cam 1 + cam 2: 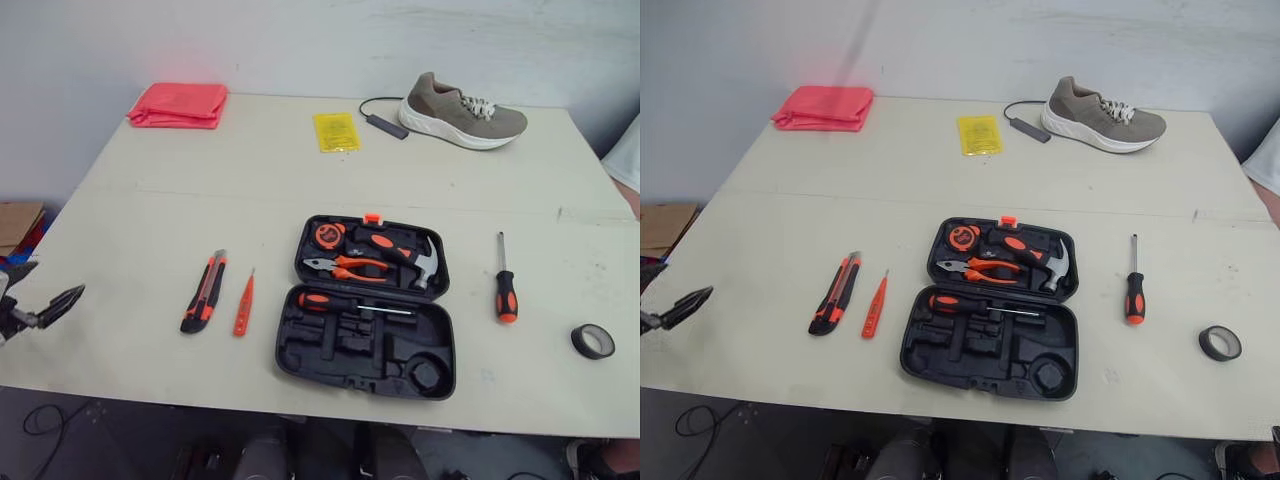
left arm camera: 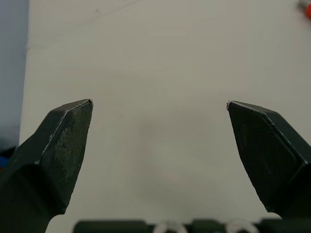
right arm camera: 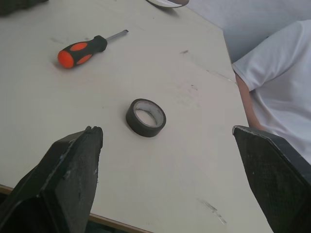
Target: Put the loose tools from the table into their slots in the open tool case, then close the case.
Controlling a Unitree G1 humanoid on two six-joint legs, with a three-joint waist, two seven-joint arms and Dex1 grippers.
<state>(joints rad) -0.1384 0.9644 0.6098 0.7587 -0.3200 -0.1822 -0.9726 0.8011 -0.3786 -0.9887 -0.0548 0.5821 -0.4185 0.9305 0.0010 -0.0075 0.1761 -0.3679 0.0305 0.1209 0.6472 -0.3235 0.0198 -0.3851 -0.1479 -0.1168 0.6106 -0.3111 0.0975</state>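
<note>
I see the open tool case [image 1: 295,360] at the middle of the tabletop's [image 1: 150,230] front edge. Between it and the left edge lie the utility knife [image 1: 203,293] and tester pen [image 1: 243,305], the screwdriver [image 1: 506,290] toward the right edge, and the tape roll [image 1: 593,341] near the front right corner. My left gripper [image 2: 159,103] gapes wide at the left edge. My right gripper [image 3: 165,128] is spread wide, facing the tape roll.

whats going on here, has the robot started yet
Nothing is held yet. The left gripper and right gripper hover with jaws open by the beige table, the right one facing the black tape roll. The orange-and-black utility knife, slim orange tester and orange-handled screwdriver lie loose beside the open black plastic tool case.
</note>
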